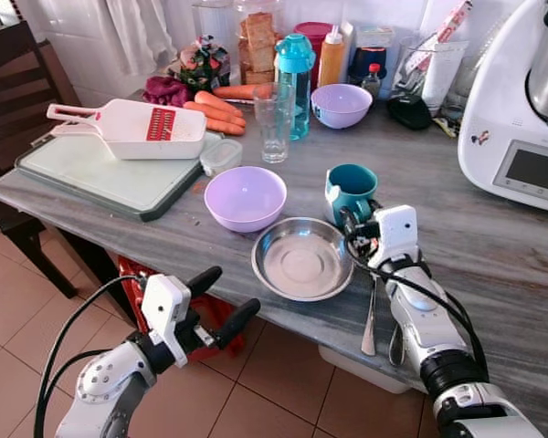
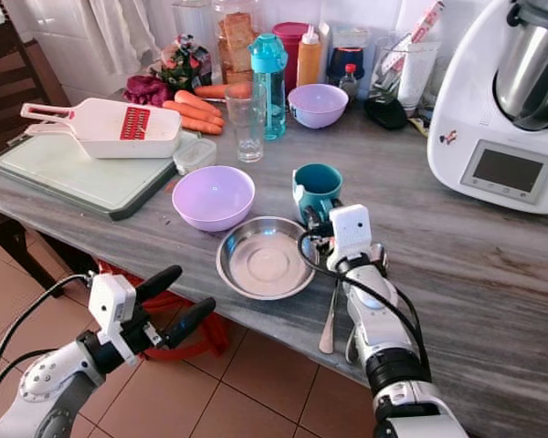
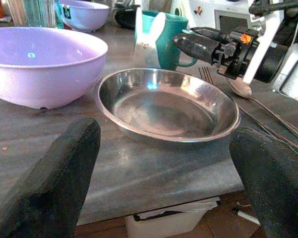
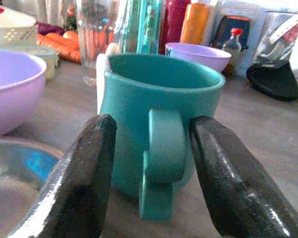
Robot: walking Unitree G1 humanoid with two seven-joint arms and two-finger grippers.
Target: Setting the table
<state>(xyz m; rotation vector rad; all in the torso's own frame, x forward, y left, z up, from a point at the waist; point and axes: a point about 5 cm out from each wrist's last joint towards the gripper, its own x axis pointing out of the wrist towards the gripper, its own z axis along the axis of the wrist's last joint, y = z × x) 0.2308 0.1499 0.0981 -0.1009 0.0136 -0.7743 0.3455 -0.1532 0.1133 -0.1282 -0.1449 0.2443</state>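
Right pincer (image 4: 149, 173), fingers apart, straddles the upright teal mug's (image 4: 159, 119) handle, which points toward it.

Mug (image 1: 351, 190) behind plate (image 1: 302, 259), bowl (image 1: 245, 197) left.

a home kitchen: a grey stone counter (image 1: 493, 246) crowded with carrots (image 1: 215, 109), a slicer (image 1: 132, 128) on a cutting board (image 1: 91, 173), bowls (image 1: 245, 197), sauce bottles (image 1: 331, 57) and a white cooking machine (image 1: 521, 100), above a tiled floor (image 1: 18, 319).
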